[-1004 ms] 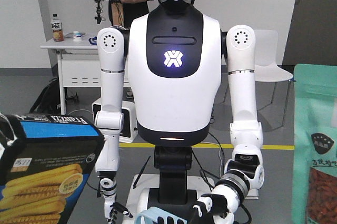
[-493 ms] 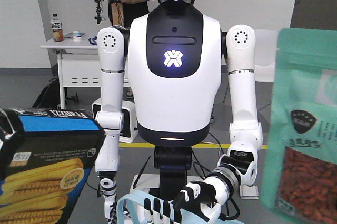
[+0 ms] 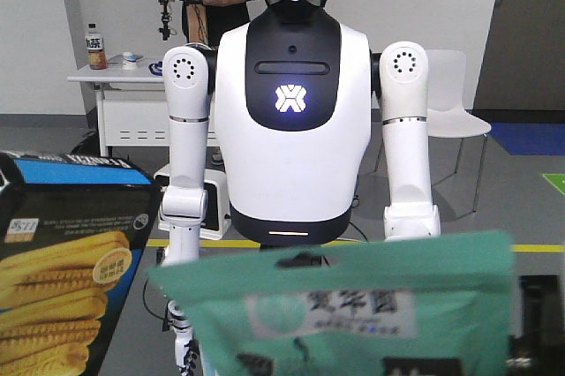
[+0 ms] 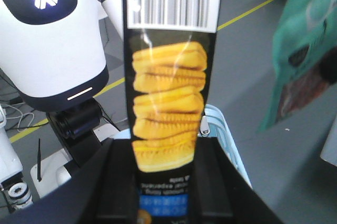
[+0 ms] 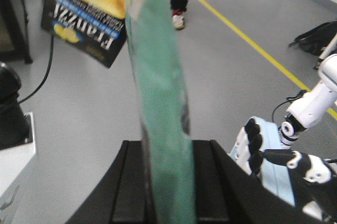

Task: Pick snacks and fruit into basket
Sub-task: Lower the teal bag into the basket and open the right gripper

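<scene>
Since half a second ago the teal pouch [image 3: 344, 305] has swung from the right edge of the front view to the low centre. It now hides the basket, which was seen there before, while the Franzzi box [image 3: 71, 244] has hardly shifted on the left. My right claw [image 5: 169, 182] is closed on the lower part of the pouch, one jaw on each flat face, so the pouch stands edge-on to the wrist camera. I think this grip keeps the soft bag from folding while I carry it. My left claw [image 4: 164, 182] clamps the box by its narrow end in the same way, with the barcode end pointing away. I judge that the box waits off to the side so that the two arms do not meet over one opening. The basket [image 4: 226, 145] is low and beyond the box, and the humanoid robot [image 3: 291, 129] holds it out by its rim with one hand [image 5: 284, 158]. From the right wrist the basket lies beside the pouch, not under it, so I would bring the pouch further across before opening the claw.
</scene>
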Controlling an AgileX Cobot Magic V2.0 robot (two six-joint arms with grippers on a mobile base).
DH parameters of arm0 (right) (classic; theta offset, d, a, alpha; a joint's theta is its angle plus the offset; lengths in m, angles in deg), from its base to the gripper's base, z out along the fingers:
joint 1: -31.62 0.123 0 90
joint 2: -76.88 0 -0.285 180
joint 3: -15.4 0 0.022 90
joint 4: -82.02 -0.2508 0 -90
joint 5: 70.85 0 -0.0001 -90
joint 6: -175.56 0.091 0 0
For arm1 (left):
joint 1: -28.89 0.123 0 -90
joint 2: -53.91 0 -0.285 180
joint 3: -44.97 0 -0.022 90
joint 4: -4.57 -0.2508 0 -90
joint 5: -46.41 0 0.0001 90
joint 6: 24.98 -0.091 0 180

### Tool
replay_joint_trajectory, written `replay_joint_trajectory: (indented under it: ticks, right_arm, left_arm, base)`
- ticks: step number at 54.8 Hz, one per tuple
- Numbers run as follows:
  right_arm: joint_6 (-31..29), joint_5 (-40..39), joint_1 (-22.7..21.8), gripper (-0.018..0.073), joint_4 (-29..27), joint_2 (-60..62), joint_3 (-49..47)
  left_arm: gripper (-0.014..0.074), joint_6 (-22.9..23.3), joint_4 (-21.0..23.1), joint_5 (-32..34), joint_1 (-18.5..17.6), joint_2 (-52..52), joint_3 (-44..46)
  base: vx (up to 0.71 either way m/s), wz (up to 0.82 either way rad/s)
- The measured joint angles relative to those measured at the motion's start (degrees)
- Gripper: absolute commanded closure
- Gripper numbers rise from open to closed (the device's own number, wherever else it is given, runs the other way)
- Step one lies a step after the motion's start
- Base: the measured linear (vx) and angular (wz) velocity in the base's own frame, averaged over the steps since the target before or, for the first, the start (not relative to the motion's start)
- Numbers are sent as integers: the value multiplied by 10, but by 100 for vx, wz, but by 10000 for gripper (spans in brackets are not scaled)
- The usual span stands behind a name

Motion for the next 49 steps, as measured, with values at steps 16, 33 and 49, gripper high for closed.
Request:
replay_joint_trajectory:
  ticks: [16, 33, 49]
  right_arm:
    - [-26, -19, 52, 566, 89, -103, 0]
    - [-27, -39, 70, 566, 157, -209, 0]
    - [-27, -57, 73, 557, 180, -276, 0]
  left_arm:
    - [607, 6, -15, 13, 0, 0, 0]
    - [607, 8, -17, 13, 0, 0, 0]
    - [607, 8, -17, 13, 0, 0, 0]
  base:
    - [0, 0]
    - [0, 0]
    - [0, 0]
